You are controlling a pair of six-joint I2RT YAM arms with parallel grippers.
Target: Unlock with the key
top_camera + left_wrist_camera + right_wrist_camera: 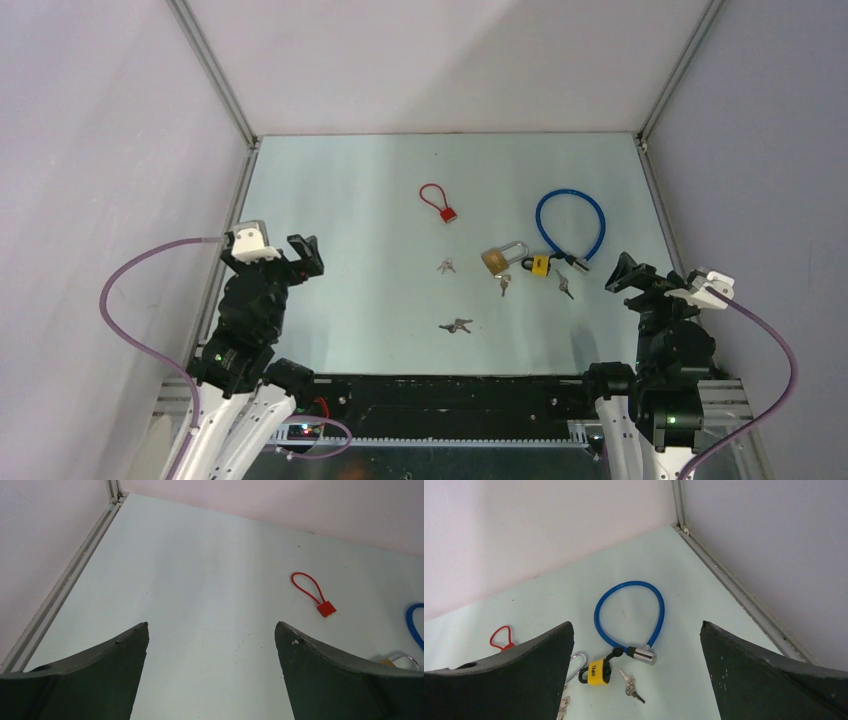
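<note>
Top view: left gripper (pixel 305 254) is hovering by the left edge and right gripper (pixel 625 272) by the right edge. Both are gaping wide and gripping nothing. Brass padlock (pixel 497 258) is lying right of centre, with a key (pixel 505 285) just beside it on the near side.

Left wrist: jaws are standing wide apart, empty. Red cable lock (pixel 312 592) is lying toward the far edge.

Right wrist: jaws are standing wide apart, empty. Yellow padlock (pixel 598 672) is lying just beside the blue cable lock (pixel 599 605), right of the table's centre.

Top view looks down from behind the arms (pixel 250 310). Wrist views look forward, low, between their fingers (pixel 110 675); both show the red lock (pixel 326 609) ahead.
</note>
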